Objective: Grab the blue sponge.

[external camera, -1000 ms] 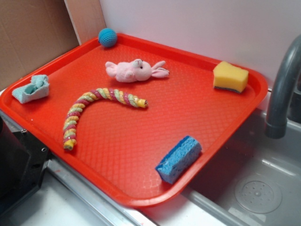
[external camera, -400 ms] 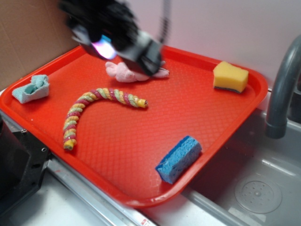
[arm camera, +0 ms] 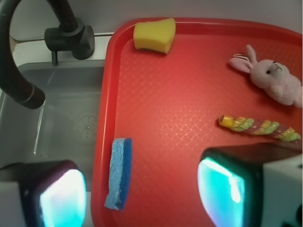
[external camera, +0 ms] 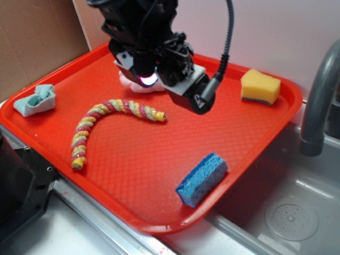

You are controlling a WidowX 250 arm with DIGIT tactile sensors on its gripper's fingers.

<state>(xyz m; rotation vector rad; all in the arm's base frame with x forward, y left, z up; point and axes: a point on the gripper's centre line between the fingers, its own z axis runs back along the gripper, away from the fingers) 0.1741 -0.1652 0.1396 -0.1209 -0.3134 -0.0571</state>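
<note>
The blue sponge (external camera: 202,179) lies on its side near the front right corner of the red tray (external camera: 133,154), close to the rim beside the sink. My gripper (external camera: 151,74) hangs high over the back of the tray, well away from the sponge and covering part of the pink bunny. In the wrist view the blue sponge (arm camera: 119,172) sits between and below the two glowing fingers, nearer the left one, along the tray (arm camera: 180,94) edge. My gripper (arm camera: 142,198) is open and holds nothing.
A yellow sponge (external camera: 260,86) sits at the tray's back right corner. A twisted coloured rope (external camera: 106,119) curves across the middle, and a pale blue cloth (external camera: 35,100) lies at the left. The pink bunny (arm camera: 272,78) lies at the back. A dark faucet (external camera: 319,101) and sink (external camera: 287,212) border the tray's right side.
My arm has come in from the top left and moved right and lower over the back of the tray. It now covers the blue ball and most of the bunny. The objects have not moved.
</note>
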